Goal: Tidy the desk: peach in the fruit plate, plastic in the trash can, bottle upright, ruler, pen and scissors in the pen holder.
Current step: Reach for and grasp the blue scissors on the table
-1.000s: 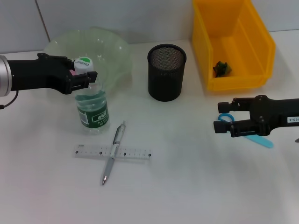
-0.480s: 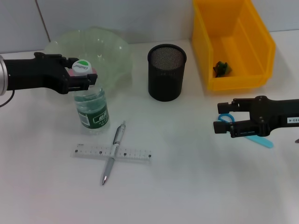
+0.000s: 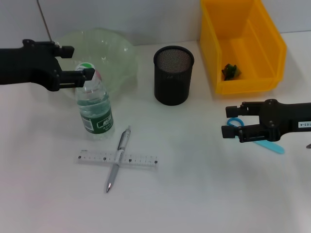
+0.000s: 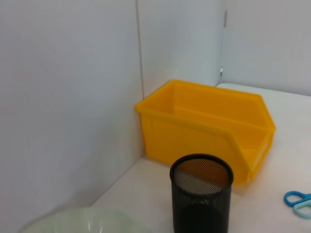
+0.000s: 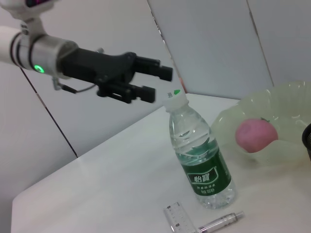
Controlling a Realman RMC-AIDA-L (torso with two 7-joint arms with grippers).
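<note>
The clear bottle [image 3: 95, 109] with a green label stands upright in front of the fruit plate [image 3: 116, 53]. My left gripper [image 3: 82, 61] is open, above the cap, touching nothing. The pink peach [image 5: 256, 135] lies in the plate. A pen [image 3: 116, 162] lies across the clear ruler [image 3: 141, 159] near the front. The blue scissors [image 3: 272, 145] lie flat at the right; my right gripper [image 3: 232, 122] is open over their handle. Green plastic [image 3: 230, 71] sits in the yellow trash can [image 3: 272, 48].
The black mesh pen holder [image 3: 173, 77] stands at the back centre, between the plate and the yellow bin. White walls close off the back of the table.
My left gripper has let go of the bottle's cap and drawn back up and to the left. The bottle stays standing. The right arm has not moved.
</note>
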